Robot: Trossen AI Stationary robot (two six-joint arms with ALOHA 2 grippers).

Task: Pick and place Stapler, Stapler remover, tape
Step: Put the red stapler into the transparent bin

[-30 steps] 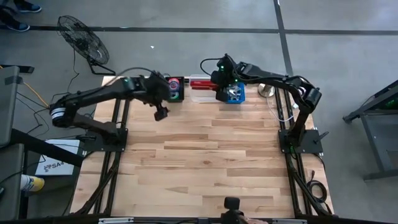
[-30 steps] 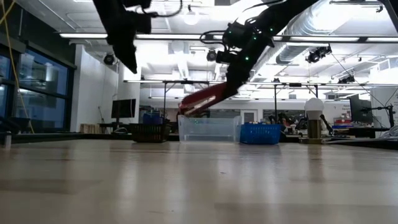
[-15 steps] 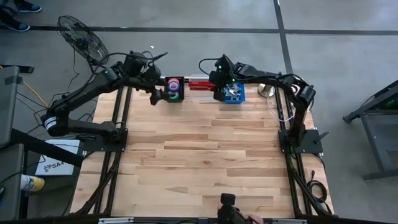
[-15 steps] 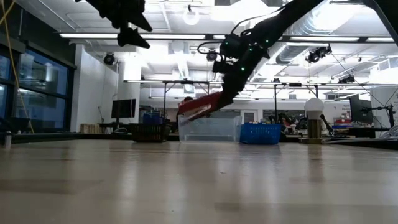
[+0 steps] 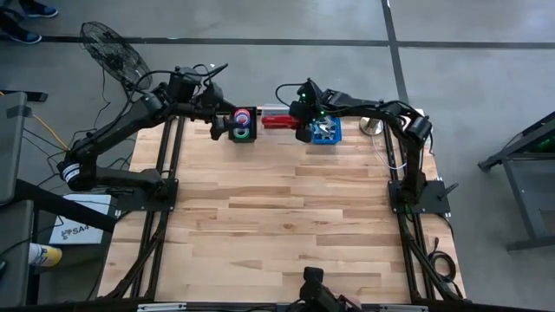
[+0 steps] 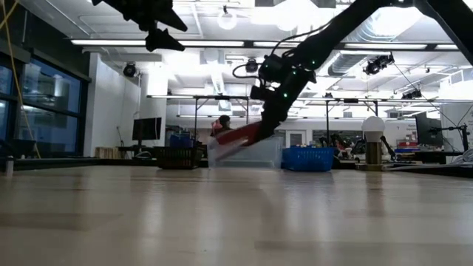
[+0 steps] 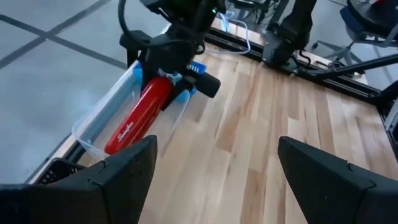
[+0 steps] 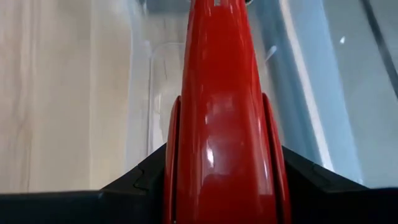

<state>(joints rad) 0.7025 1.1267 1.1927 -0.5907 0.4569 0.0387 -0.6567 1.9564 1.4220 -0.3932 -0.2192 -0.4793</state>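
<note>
Wooden planks make up the counter (image 5: 277, 217), which fills the middle of the overhead frame on a grey concrete floor (image 5: 486, 52); a round black fan (image 5: 111, 52) stands on that floor at the upper left. Two dark arms reach toward the counter's far edge at the top of the frame. Along that edge sits a row of bins: a black bin (image 5: 243, 126) holding coloured tape rolls (image 5: 242, 121), a clear plastic bin (image 7: 118, 115) beside it, then a blue basket (image 5: 326, 132).

From the right side, the right gripper (image 5: 299, 121) is clenched on the back end of the stapler (image 7: 140, 118), a long bright-red one, held tilted with its front end lowered into the clear bin at top centre. At upper left, the left gripper (image 5: 218, 121) hangs above the counter just beside the black bin, its fingers (image 7: 329, 180) spread wide and holding nothing.
</note>
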